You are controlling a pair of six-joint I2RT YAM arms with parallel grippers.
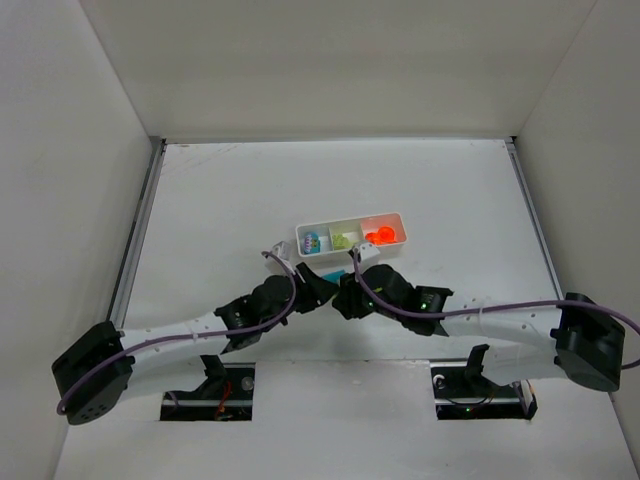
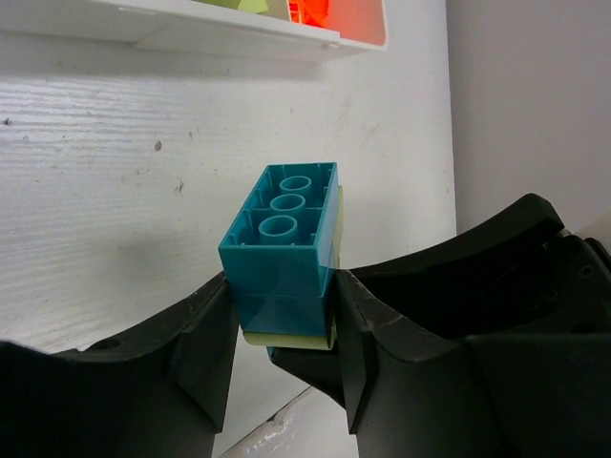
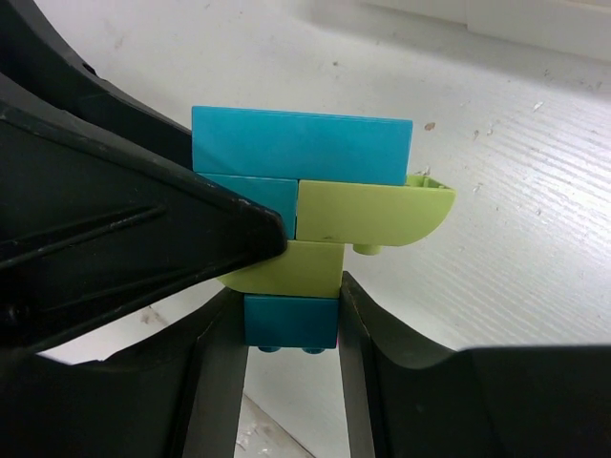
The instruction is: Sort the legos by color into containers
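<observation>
Teal and green legos form one stack [image 3: 305, 191] just in front of the tray [image 1: 352, 219]. You see both arms reaching low and inward, meeting there. Note the left gripper [image 2: 284, 320] pinching the stack's teal brick [image 2: 282, 243] and the right gripper [image 3: 291, 320] pinching its small teal end brick [image 3: 289, 321].
</observation>
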